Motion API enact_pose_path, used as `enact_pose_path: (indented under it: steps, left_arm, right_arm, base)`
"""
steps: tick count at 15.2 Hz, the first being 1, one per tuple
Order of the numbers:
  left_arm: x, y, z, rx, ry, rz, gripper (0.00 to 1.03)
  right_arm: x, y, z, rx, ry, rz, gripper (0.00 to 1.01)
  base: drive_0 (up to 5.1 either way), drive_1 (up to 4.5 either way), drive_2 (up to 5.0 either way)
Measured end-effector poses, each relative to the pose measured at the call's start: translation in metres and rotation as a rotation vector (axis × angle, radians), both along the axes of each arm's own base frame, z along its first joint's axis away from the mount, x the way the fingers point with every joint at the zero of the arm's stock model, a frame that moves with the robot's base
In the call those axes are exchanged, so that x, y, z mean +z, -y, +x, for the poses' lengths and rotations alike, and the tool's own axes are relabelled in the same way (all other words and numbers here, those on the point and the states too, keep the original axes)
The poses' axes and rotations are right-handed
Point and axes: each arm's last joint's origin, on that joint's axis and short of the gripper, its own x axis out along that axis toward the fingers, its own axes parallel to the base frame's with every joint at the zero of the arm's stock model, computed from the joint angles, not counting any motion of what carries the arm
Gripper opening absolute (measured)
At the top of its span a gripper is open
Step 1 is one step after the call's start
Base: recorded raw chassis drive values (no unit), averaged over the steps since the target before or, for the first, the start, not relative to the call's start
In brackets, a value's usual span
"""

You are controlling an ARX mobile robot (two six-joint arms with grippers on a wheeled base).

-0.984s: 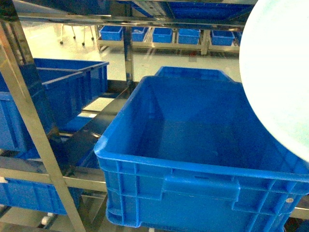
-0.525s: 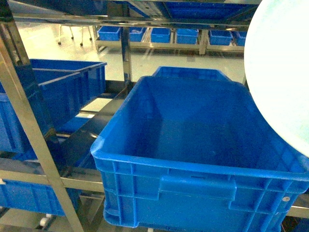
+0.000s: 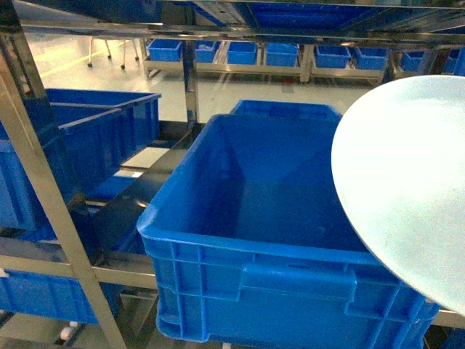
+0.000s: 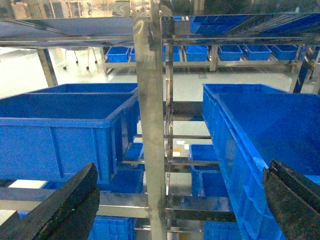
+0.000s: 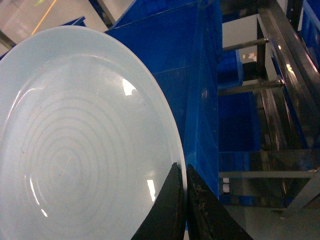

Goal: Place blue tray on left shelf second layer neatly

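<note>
Blue tray (image 3: pixel 407 189) tilted over blue crate (image 3: pixel 276 247), rim pinched by right fingers (image 5: pixel 175 200); left fingers (image 4: pixel 65 205) spread.

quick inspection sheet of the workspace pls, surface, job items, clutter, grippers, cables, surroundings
surface: silver steel rack with slanted posts and horizontal rails; the tier in front carries crates.
job's things: pale blue tray held up at the right of the head view, tilted, overlapping the near crate's right side; not yet on a shelf.
clutter: large empty blue crate directly ahead; more blue crates on the left bay and on lower tiers.
grippers: right gripper pinches the tray's rim; left gripper open, holding nothing, its dark fingers at the bottom corners of its wrist view.
cables: nothing seen.
surroundings: glossy floor and a far row of blue bins on another rack.
</note>
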Motion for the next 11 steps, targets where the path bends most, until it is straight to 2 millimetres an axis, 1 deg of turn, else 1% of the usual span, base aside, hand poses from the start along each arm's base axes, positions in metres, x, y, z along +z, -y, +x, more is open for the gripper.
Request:
enact_pose_path:
  steps: [3, 6, 8, 11]
  left_arm:
    - [0.000, 0.000, 0.000, 0.000, 0.000, 0.000, 0.98]
    - [0.000, 0.000, 0.000, 0.000, 0.000, 0.000, 0.98]
    - [0.000, 0.000, 0.000, 0.000, 0.000, 0.000, 0.98]
    - [0.000, 0.000, 0.000, 0.000, 0.000, 0.000, 0.98]
  right_arm:
    - [-0.014, 0.000, 0.015, -0.078, -0.032, 0.054, 0.02]
    - [-0.016, -0.003, 0.031, -0.162, -0.035, 0.163, 0.02]
    - [-0.017, -0.014, 0.041, -0.188, -0.071, 0.195, 0.02]
    - [-0.008, -0.034, 0.055, -0.178, -0.037, 0.169, 0.02]
  base:
    - [0.0, 0.00, 0.0]
    - [0.0, 0.00, 0.0]
    - [0.0, 0.00, 0.0]
    - [0.0, 0.00, 0.0]
